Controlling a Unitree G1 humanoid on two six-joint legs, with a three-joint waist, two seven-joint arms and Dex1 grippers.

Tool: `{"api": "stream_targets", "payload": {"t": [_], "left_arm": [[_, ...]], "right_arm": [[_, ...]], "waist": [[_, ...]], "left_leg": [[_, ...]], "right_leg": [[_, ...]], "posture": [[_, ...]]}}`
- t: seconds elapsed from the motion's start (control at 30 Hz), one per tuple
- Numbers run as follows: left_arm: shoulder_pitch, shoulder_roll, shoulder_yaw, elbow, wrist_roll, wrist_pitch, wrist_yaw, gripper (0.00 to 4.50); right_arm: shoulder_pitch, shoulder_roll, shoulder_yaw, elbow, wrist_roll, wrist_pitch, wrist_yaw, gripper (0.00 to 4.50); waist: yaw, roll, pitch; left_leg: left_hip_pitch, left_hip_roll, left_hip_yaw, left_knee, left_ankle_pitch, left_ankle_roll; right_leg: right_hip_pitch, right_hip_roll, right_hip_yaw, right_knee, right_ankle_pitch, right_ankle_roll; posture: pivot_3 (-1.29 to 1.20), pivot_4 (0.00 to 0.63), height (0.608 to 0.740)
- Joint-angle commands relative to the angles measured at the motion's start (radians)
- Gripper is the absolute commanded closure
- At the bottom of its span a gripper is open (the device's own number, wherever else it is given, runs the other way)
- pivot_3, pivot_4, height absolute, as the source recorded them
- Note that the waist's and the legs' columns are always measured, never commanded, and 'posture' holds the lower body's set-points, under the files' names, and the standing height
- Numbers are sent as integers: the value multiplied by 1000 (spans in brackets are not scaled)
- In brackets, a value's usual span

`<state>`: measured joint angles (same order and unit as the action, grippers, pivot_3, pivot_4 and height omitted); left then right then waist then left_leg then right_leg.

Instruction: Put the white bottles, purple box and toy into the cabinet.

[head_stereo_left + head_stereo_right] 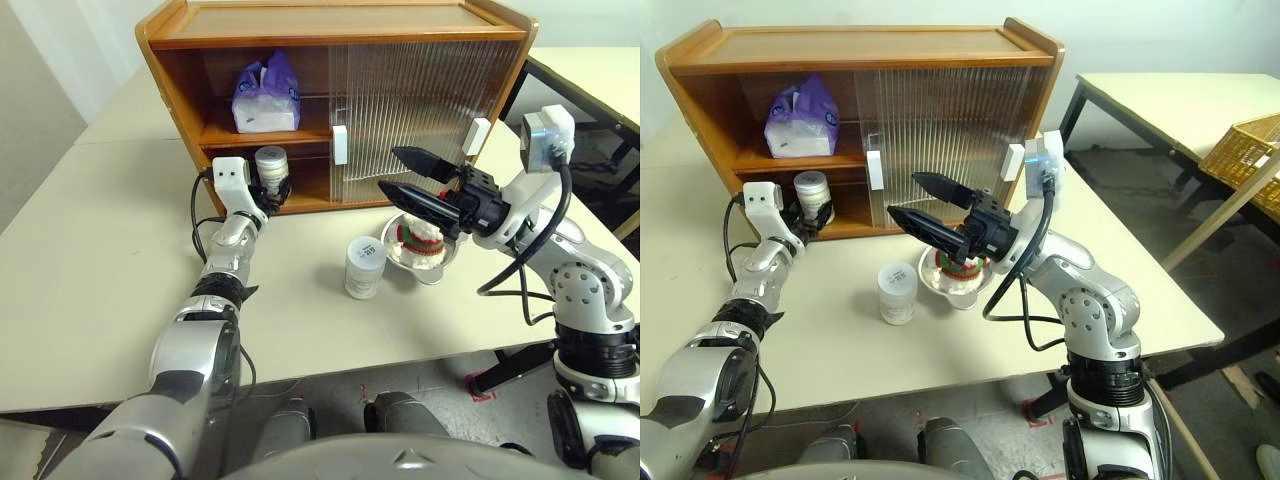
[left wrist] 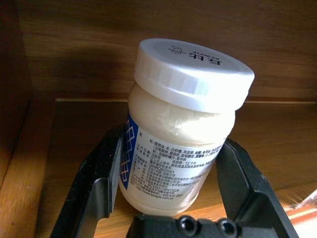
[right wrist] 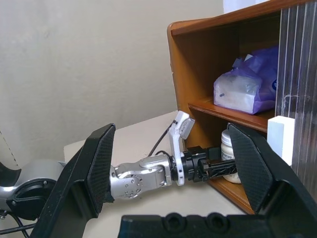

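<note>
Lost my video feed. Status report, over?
Left gripper shut on white bottle at cabinet lower shelf. Right gripper open, empty. Purple box shelved; second bottle, toy outside.

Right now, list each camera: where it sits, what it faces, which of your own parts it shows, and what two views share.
Left eye view: on the head, looking forward and down at the cabinet; both arms show.
Right eye view: same head, same scene; the right hand hangs open above the table.
Left wrist view: on the left wrist, looking into the lower shelf; its fingers flank a white bottle.
Right wrist view: on the right wrist, facing the cabinet's open side; its fingers frame the left hand.
Shared: the purple box shows in the eye views and the right wrist view.
</note>
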<state>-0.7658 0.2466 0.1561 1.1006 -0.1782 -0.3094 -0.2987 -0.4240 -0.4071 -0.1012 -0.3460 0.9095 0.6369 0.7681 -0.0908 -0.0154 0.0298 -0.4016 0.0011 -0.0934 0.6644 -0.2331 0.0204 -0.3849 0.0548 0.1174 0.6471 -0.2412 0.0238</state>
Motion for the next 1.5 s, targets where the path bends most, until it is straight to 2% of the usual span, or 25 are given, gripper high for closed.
{"api": "stream_targets", "payload": {"t": [0.03, 0.33, 0.47, 0.5, 0.8, 1.0, 1.27, 1.43, 1.5], "left_arm": [[-29, -15, 4, 34, 22, -22, 15, 1417], [-56, -18, 14, 69, 36, -34, 62, 1417], [-52, -22, 13, 68, 38, -34, 70, 109], [-50, -24, 16, 66, 35, -34, 67, 16], [9, -65, 52, -75, -30, -97, -27, 16], [117, -88, 49, -292, -58, -74, -53, 16], [294, -79, 61, -545, -48, 35, 26, 16], [335, -76, 63, -592, -33, 93, 85, 16], [331, -74, 62, -582, -22, 112, 114, 452]], "right_arm": [[-3, -4, -5, -13, 10, 1, -2, 0], [-1, -3, -4, -15, 10, 0, -3, 0], [-2, -3, -3, -14, 10, 0, -2, 0], [-2, -2, -2, -13, 10, 1, -2, 0], [1, -4, 0, -14, 15, 5, 3, 0], [-3, -5, 4, -8, 20, 8, 7, 0], [-13, -6, 11, 3, 23, 12, 15, 0], [-15, -6, 12, 6, 23, 13, 17, 0], [-16, -7, 11, 5, 24, 14, 18, 0]], "waist": [[-2, 0, 0], [-18, 0, 0], [-22, 0, 0], [-22, 0, 0], [-22, 0, 0], [-21, 0, 0], [-19, 0, 0], [-13, 0, 0], [-10, 0, 0]], "left_leg": [[0, -1, 1, 0, 0, 0], [0, -10, 2, 2, 1, 2], [0, -10, 2, 2, 1, 2], [0, -11, 2, 2, 1, 2], [0, -12, 3, 1, 1, 2], [-1, -13, 4, 1, 1, 2], [-1, -13, 4, 1, 1, 2], [0, -13, 4, 1, 1, 2], [0, -12, 3, 1, 1, 2]], "right_leg": [[0, 0, 1, 0, 0, 0], [1, -1, 4, -2, 1, 2], [1, -1, 4, -3, 1, 2], [1, -1, 4, -3, 1, 2], [2, -1, 2, -6, 2, 4], [3, -1, 1, -9, 3, 6], [3, -1, 2, -10, 4, 5], [2, -2, 5, -10, 5, 3], [2, -2, 7, -10, 5, 1]], "posture": [[-191, 34, 740], [-192, 32, 740], [-188, 31, 740], [-188, 31, 740], [-171, 33, 740], [-155, 39, 740], [-145, 43, 740], [-145, 43, 740], [-138, 45, 740]]}}
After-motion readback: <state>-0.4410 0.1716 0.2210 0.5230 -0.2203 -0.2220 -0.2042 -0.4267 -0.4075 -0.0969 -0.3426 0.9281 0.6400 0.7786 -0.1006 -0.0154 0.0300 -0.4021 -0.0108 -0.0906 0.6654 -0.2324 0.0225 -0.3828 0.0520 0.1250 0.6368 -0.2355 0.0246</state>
